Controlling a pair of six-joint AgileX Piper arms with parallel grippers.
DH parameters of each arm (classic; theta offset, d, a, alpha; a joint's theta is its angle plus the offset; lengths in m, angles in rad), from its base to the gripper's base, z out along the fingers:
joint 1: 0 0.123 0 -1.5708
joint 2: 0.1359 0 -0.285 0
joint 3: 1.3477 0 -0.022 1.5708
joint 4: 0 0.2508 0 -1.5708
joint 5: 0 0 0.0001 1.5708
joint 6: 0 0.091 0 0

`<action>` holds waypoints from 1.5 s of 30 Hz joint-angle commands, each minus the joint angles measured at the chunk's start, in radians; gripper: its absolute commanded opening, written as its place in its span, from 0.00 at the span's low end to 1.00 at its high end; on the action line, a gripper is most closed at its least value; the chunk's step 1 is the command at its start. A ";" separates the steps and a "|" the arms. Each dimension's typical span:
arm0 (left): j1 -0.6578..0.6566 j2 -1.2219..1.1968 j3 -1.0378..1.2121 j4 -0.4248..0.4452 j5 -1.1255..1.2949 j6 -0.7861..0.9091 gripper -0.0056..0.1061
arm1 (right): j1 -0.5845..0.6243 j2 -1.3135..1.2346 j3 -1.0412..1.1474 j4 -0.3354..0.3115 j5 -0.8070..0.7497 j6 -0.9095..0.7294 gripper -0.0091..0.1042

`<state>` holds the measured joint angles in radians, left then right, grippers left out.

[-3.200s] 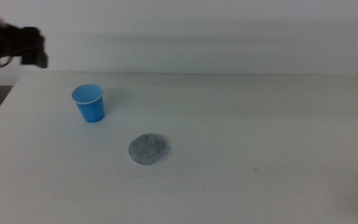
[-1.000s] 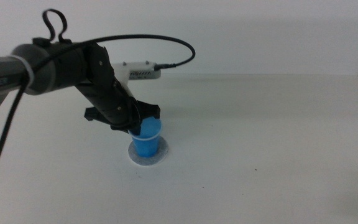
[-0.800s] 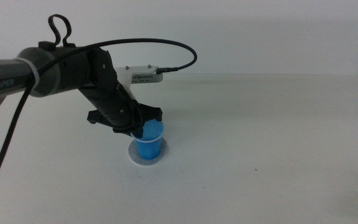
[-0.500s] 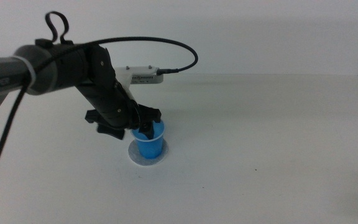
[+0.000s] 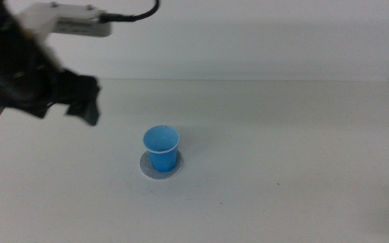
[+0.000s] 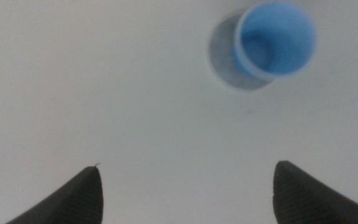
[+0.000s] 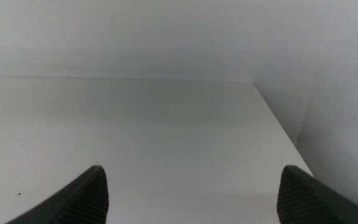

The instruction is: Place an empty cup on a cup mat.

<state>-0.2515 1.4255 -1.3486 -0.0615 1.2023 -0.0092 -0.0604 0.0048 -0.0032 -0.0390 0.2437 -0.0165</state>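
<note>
The blue cup (image 5: pixel 161 147) stands upright on the round grey cup mat (image 5: pixel 146 169) in the middle of the white table. Its inside looks empty. My left gripper (image 5: pixel 85 104) is open and empty, raised up and to the left of the cup, blurred by motion. In the left wrist view the cup (image 6: pixel 277 38) sits on the mat (image 6: pixel 220 48), far from the open jaws of the left gripper (image 6: pixel 186 167). My right gripper (image 7: pixel 191 169) is open and empty; it is out of the middle view.
The white table (image 5: pixel 282 135) ends at a pale wall at the back. The right wrist view shows the table's corner and edge (image 7: pixel 278 134). The left arm's white camera block and cable (image 5: pixel 73 23) are at the upper left.
My left gripper has let go of the cup and pulled up and away to the left. The cup stays standing on the mat.
</note>
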 commanded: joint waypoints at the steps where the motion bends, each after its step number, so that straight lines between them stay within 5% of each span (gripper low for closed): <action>1: 0.002 -0.094 0.076 0.050 0.019 -0.032 0.89 | 0.000 -0.005 0.003 -0.007 -0.009 -0.004 0.90; 5: 0.002 -0.261 0.242 0.096 0.013 -0.082 0.89 | 0.000 -0.005 0.003 -0.007 -0.009 -0.004 0.90; 9: 0.018 -0.449 0.446 0.123 -0.257 -0.060 0.89 | 0.000 -0.005 0.003 -0.007 -0.009 -0.004 0.90; 18: 0.223 -0.907 0.869 0.002 -0.799 0.138 0.89 | 0.000 -0.005 0.003 -0.007 -0.009 -0.004 0.90; 23: 0.247 -1.152 1.041 0.002 -0.852 0.074 0.89 | 0.000 -0.005 0.003 -0.007 -0.009 -0.004 0.90; 29: 0.249 -1.305 1.148 -0.103 -0.847 0.097 0.89 | 0.000 -0.005 0.003 -0.007 -0.009 -0.004 0.90; 45: 0.252 -1.425 1.299 -0.088 -0.947 0.136 0.89 | 0.000 -0.005 0.003 -0.007 -0.009 -0.004 0.90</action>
<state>0.0000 0.0048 -0.0641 -0.1519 0.3087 0.1279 -0.0604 0.0048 -0.0032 -0.0390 0.2437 -0.0165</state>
